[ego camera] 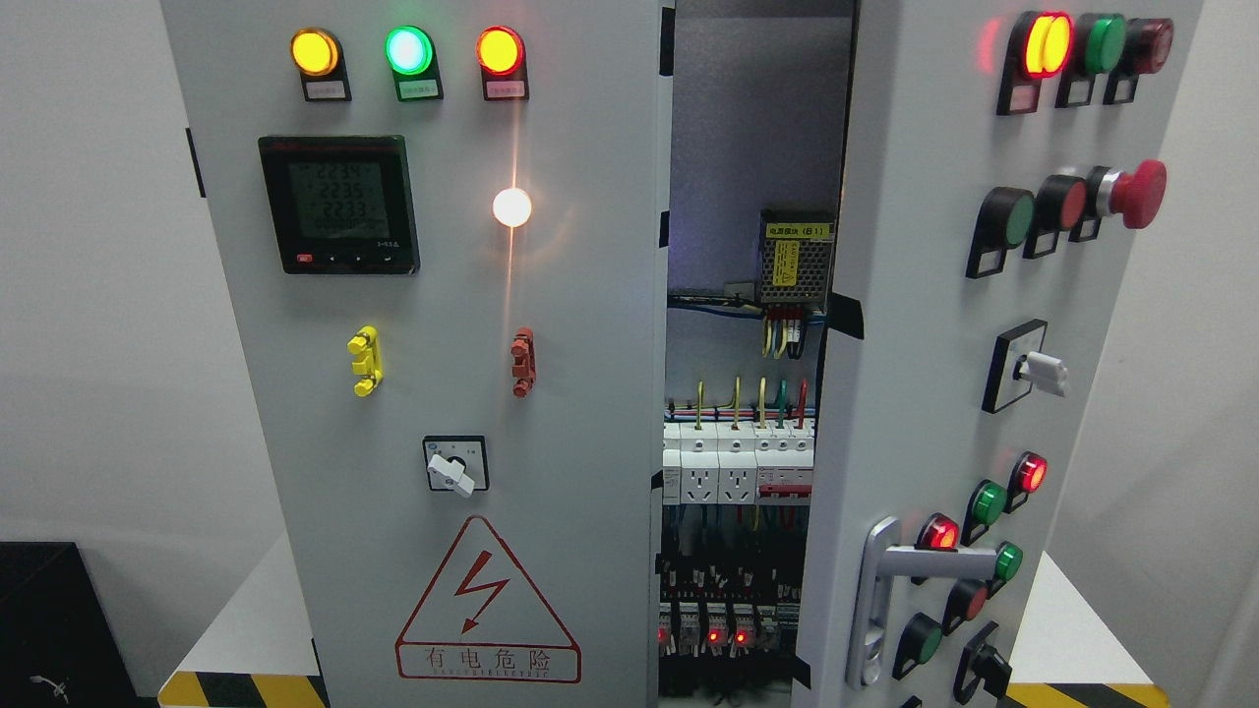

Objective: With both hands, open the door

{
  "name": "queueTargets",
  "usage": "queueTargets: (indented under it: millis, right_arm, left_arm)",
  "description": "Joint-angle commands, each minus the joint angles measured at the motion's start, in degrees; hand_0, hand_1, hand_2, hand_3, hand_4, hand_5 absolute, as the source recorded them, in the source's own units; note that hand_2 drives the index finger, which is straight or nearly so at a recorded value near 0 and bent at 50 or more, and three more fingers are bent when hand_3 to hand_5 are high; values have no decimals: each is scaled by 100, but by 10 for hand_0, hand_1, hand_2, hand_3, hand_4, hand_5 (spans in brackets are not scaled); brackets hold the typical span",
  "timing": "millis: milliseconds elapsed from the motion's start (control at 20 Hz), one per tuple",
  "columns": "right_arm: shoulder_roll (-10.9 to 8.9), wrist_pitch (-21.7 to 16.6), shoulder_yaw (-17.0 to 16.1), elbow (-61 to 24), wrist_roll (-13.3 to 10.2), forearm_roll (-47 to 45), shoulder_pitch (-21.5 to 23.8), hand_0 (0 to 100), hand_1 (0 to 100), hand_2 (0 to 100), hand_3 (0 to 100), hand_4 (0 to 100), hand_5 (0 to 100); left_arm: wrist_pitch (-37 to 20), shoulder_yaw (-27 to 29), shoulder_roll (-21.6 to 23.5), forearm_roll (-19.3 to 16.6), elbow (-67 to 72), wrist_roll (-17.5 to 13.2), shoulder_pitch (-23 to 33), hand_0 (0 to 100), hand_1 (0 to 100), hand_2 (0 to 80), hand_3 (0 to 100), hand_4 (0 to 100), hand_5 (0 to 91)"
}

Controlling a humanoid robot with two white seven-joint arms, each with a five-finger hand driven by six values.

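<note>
A grey electrical cabinet fills the head view. Its left door (443,393) is closed, with three lit lamps, a digital meter (339,205), a rotary switch (455,464) and a red warning triangle (487,610). The right door (915,344) is swung partly outward, its face turned to the right. It carries a silver lever handle (885,590) low down, a red mushroom button (1136,194) and several coloured lamps. Through the gap I see breakers and wiring (738,472). Neither of my hands shows.
The cabinet stands on a white platform (246,629) edged with yellow-black hazard tape (241,690). A black box (59,619) sits at the lower left. Plain white walls lie on both sides.
</note>
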Motion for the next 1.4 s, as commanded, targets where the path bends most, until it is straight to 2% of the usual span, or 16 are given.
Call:
queueTargets:
  millis: [0,150,601,1002,1202,1352]
  right_arm:
    - [0,0,0,-1,0,0,0,0,0,0,0,0,0]
    - [0,9,0,-1,0,0,0,0,0,0,0,0,0]
    - [0,0,0,-1,0,0,0,0,0,0,0,0,0]
    - [0,9,0,-1,0,0,0,0,0,0,0,0,0]
    - [0,9,0,-1,0,0,0,0,0,0,0,0,0]
    - [0,0,0,-1,0,0,0,0,0,0,0,0,0]
  left_arm:
    - [-13,-352,1374,458,-2408,-9,-5,0,0,0,0,0,0]
    - [-57,-352,1691,766,-2752,-9,-92,0,0,0,0,0,0]
    - [-163,-361,2263,1636,-3464,-9,-1085,0,0,0,0,0,0]
    - [-444,-369,2693,2146,-3702,-9,-1419,0,0,0,0,0,0]
    - [-392,-405,2834,2743,-3693,-9,-2182,0,0,0,0,0,0]
    - [-383,-650,2896,3086,-3693,-9,-2859,0,0,0,0,0,0]
